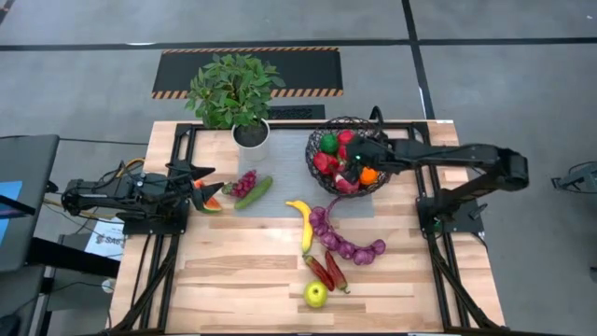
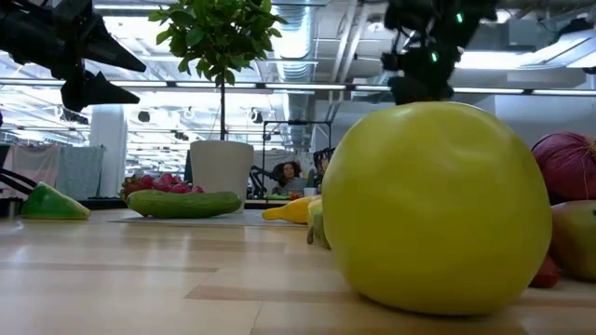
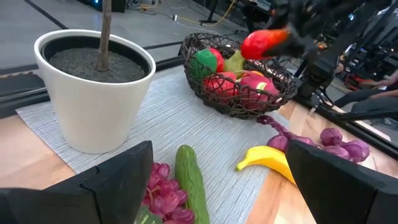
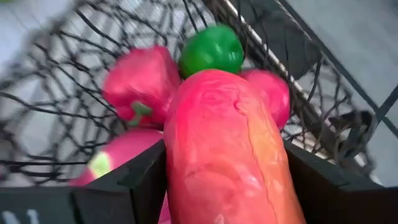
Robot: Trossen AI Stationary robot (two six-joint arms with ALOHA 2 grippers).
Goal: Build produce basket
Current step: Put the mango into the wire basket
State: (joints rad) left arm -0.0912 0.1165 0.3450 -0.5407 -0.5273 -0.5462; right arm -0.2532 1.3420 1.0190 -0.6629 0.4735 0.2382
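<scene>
High view: the basket sits just right of the bench's centre, beside the plant pot. The right hand hangs over it, clamped on a red-orange piece. The left hand waits wide open at the left edge.

Right wrist view: red-orange piece gripped between both fingers, above red and green produce.

Tabletop: pale wood planks, smooth with a satin sheen; a grey woven mat lies over part of it. Basket: dark thin wire, open weave. Yellow-green apple and cucumber: smooth, glossy plastic; plant pot: smooth matt white.
</scene>
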